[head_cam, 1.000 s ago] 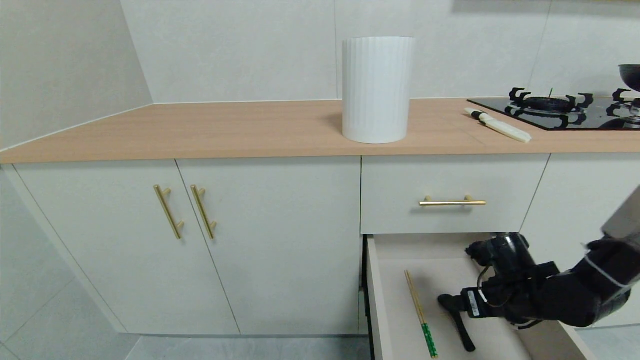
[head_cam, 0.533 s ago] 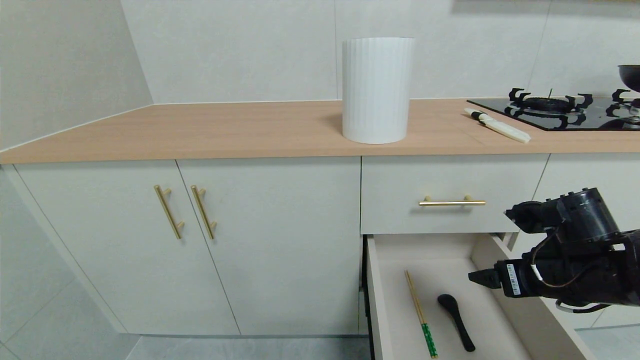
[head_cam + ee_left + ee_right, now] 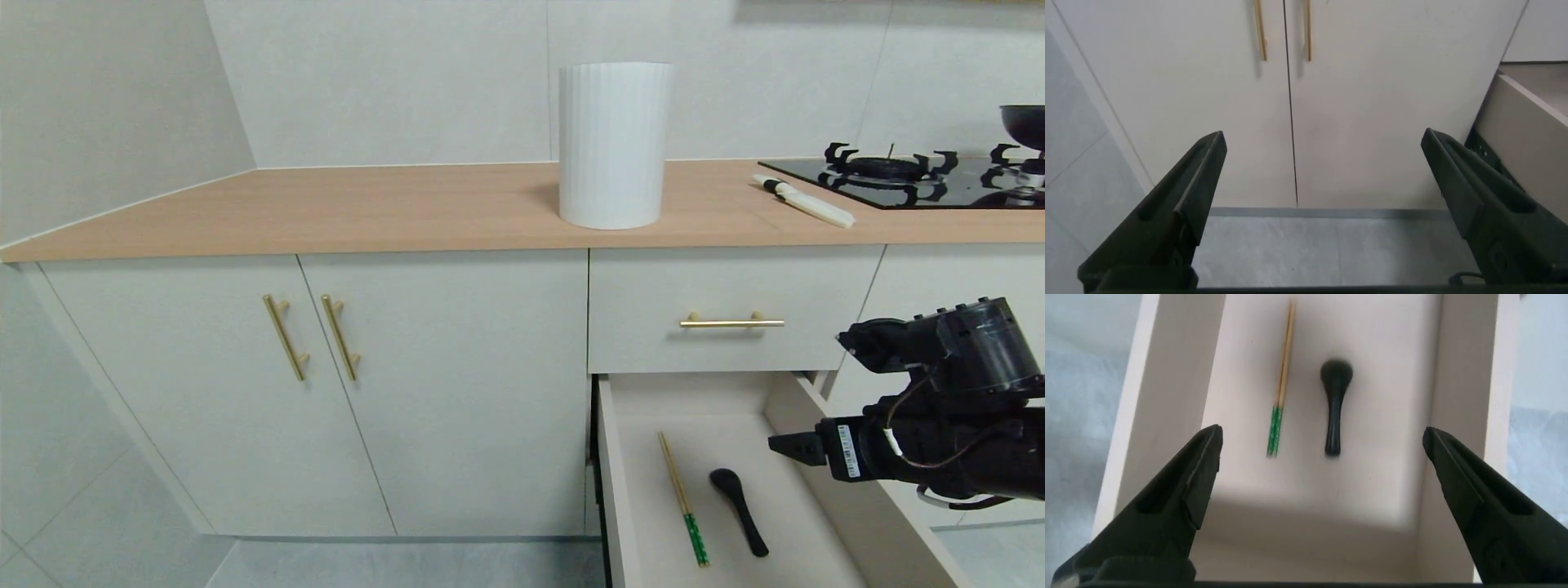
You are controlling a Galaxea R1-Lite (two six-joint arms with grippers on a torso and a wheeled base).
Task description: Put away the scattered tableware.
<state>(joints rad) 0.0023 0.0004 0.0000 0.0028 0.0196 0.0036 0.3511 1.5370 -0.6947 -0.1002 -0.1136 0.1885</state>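
Open drawer [image 3: 614, 490]: chopsticks [image 3: 684, 500] & black spoon [image 3: 739, 512] lie flat inside, side by side, not touching, spoon on the right. R jaws hang over the drawer's right wall, wide open, holding nothing. L jaws, also wide open & empty, face the doors [image 3: 1372, 98] left of the drawer. Up behind the drawer, on the counter [image 3: 367, 208]: knife [image 3: 804, 201], white tub [image 3: 614, 145], stove [image 3: 906, 175] far right.

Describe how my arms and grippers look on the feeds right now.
The right arm is black, with a glossy dark cylindrical housing on top, thin looping cables and a white printed label near the right gripper. The left gripper has two dark, flat, wedge-shaped fingers; the right's fingers match.
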